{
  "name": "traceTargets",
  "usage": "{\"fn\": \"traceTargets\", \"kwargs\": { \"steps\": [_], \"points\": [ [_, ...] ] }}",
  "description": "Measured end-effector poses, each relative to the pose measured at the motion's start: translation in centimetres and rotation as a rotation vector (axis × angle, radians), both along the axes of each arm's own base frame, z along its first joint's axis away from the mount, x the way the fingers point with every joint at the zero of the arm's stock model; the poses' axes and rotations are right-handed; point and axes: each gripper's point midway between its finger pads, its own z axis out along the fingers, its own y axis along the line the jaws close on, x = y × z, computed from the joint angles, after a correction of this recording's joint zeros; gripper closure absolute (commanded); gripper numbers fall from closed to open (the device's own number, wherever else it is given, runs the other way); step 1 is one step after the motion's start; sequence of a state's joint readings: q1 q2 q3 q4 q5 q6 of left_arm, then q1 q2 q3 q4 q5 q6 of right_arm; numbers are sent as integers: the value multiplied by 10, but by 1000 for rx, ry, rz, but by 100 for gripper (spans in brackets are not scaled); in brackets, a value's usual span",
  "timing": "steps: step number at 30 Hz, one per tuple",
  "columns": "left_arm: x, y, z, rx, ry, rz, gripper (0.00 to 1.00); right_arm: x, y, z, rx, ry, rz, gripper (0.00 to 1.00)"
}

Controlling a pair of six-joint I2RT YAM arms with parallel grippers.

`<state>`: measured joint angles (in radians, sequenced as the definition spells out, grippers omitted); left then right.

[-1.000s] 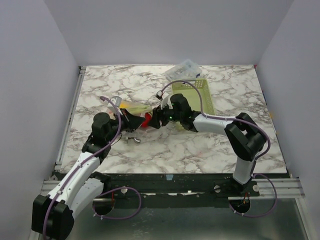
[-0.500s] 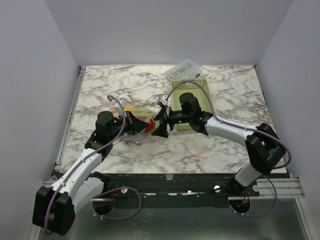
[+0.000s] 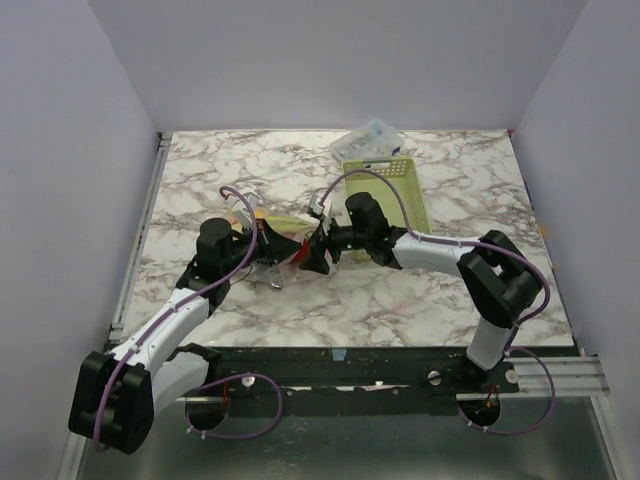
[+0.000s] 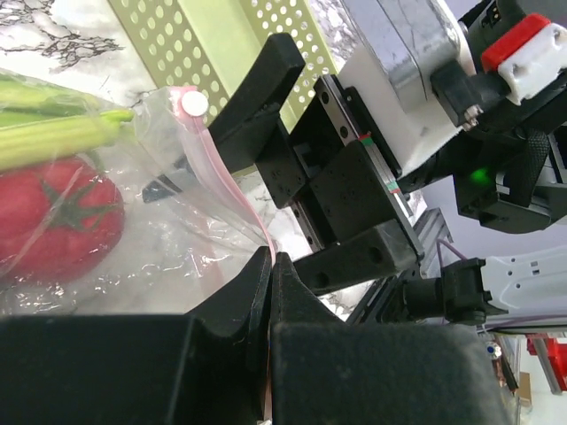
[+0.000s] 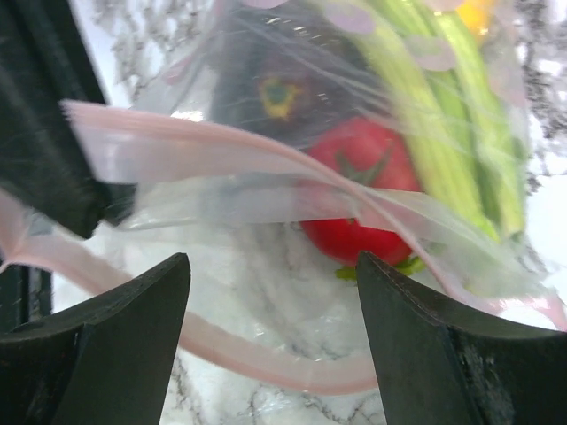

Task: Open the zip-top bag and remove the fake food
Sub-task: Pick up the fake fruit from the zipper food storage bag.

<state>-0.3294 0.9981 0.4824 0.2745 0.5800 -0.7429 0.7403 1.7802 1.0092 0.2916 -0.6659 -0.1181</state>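
"Where is the clear, crinkly plastic zip bag [image 5: 266, 190]?"

"It lies on the marble table [image 3: 400, 300], between the two arms. A round red toy tomato [image 5: 359, 155] and a pale green toy leek [image 5: 416, 97] are inside."

"And the grippers?"

"The left gripper [image 4: 270, 258] pinches the bag's pink strip tight. The right gripper [image 5: 270, 345] has its jaws wide apart, with the strip between them."

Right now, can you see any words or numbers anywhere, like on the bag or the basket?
There are no words, numbers or signs that can be read.
zip-top bag: clear plastic with a plain pink strip, no print showing.
green basket: only holes, no label.
clear box: too small to tell whether anything is written on it.
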Motion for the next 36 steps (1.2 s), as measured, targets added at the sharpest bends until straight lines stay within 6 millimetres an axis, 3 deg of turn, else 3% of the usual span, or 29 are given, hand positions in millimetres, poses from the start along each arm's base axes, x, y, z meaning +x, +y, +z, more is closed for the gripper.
{"fn": "traceTargets", "kwargs": {
  "steps": [2,4,10,13,16,21,23,27,32,36],
  "points": [
    [1,0,1,-1,-5,0,99,8,1,-1,-6,-7,-48,19],
    [1,0,0,-2,-5,0,91,16,5,2,-6,-17,-86,17],
    [4,2,1,20,-22,6,53,31,11,0,-12,-20,-155,15],
    [7,11,1,54,-30,31,43,33,12,-3,-16,-9,-168,14],
    [2,12,17,64,-79,15,36,38,12,-11,-26,4,-195,12],
    [-4,22,43,97,-182,25,12,40,12,-23,-43,37,-220,10],
    [-2,35,49,124,-214,76,5,40,12,-23,-42,42,-224,9],
    [13,71,50,183,-218,221,5,39,13,-22,-36,50,-227,9],
    [57,135,31,258,-69,463,5,44,18,-19,-26,49,-227,9],
    [89,170,-4,325,93,577,5,46,21,-17,-21,47,-225,10]
  ]
}}
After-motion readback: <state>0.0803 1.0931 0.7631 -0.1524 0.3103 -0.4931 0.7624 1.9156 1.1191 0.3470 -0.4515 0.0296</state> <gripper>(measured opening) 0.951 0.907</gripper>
